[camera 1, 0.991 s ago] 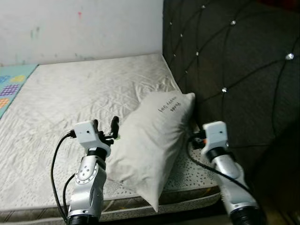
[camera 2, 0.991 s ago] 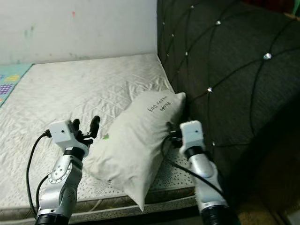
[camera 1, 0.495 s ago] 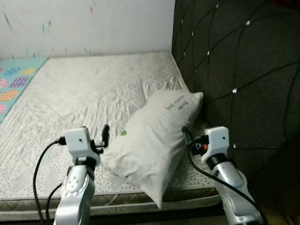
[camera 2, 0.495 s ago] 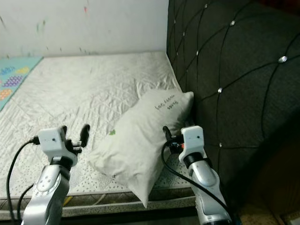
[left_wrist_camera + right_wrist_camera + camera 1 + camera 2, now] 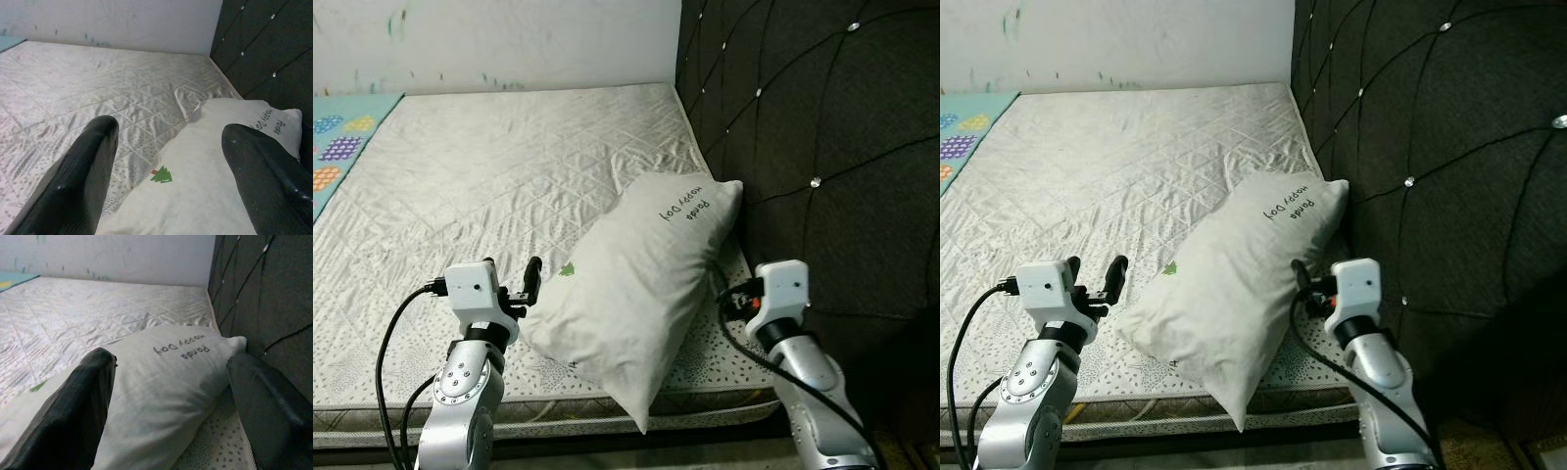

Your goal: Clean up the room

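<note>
A white pillow (image 5: 636, 284) with black writing and a small green tree print lies slanted on the mattress (image 5: 489, 176), its far end against the dark headboard. My left gripper (image 5: 168, 129) is open at the pillow's left edge, low over the mattress. Its black fingers (image 5: 534, 272) point at the pillow. My right gripper (image 5: 171, 360) is open at the pillow's right side, next to the headboard. The pillow lies beyond and beside its fingers (image 5: 1300, 274).
The tufted dark headboard (image 5: 822, 117) with shiny studs rises along the right. A white wall (image 5: 509, 39) closes the far side. A colourful play mat (image 5: 337, 132) lies at the far left. The mattress's front edge (image 5: 558, 416) runs just before my arms.
The camera has shifted, so the whole scene sits differently. Both grippers stay open at the pillow's two sides, and the pillow lies where it was.
</note>
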`<state>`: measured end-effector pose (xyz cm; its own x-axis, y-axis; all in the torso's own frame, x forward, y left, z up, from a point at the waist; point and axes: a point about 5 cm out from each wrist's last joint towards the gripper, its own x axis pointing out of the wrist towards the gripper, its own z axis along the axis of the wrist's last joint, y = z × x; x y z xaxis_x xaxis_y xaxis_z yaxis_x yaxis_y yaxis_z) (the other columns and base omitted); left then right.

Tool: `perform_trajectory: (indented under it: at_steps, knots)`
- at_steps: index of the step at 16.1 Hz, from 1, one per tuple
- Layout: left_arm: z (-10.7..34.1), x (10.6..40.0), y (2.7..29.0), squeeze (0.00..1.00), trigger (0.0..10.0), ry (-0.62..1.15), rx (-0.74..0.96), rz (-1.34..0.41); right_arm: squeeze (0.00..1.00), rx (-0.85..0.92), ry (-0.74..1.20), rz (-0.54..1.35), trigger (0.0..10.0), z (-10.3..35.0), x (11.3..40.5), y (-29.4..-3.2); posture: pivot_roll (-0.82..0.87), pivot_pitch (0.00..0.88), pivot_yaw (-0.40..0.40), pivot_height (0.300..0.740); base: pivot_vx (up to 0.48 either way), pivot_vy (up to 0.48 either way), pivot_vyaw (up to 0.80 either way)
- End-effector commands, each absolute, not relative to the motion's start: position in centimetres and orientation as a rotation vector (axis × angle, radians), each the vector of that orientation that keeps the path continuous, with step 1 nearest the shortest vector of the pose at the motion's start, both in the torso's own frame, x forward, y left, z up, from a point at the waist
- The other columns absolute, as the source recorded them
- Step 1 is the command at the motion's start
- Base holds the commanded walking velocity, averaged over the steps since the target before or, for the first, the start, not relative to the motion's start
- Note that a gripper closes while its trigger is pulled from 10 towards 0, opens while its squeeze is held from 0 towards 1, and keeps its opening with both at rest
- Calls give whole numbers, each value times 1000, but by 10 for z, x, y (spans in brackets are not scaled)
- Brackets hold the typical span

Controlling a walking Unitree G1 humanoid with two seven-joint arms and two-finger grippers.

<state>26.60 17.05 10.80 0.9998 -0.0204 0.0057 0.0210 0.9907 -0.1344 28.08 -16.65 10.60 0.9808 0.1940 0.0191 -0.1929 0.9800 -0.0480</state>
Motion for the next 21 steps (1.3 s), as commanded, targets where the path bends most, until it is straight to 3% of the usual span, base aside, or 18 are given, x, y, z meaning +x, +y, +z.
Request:
perform_trajectory:
  at_steps: [1, 8, 11, 21]
  knots:
    - [109, 267, 170, 0, 10000, -6, -130, -27, 0, -48, -30, 195, 10000, 110, 279, -169, -155, 104, 46, 740, 0, 0, 0]
    - [110, 261, 170, 0, 10000, -13, -115, -20, 0, -62, -12, 214, 10000, 113, 274, -170, -157, 131, 30, 740, 0, 0, 0]
    - [111, 263, 167, 0, 10000, -12, -124, -23, 0, -50, -20, 223, 10000, 115, 274, -166, -160, 134, 42, 740, 0, 0, 800]
    - [116, 272, 172, 0, 10000, -12, -109, -38, 0, -9, -28, 156, 10000, 115, 273, -168, -150, 129, 77, 740, 0, 0, 0]
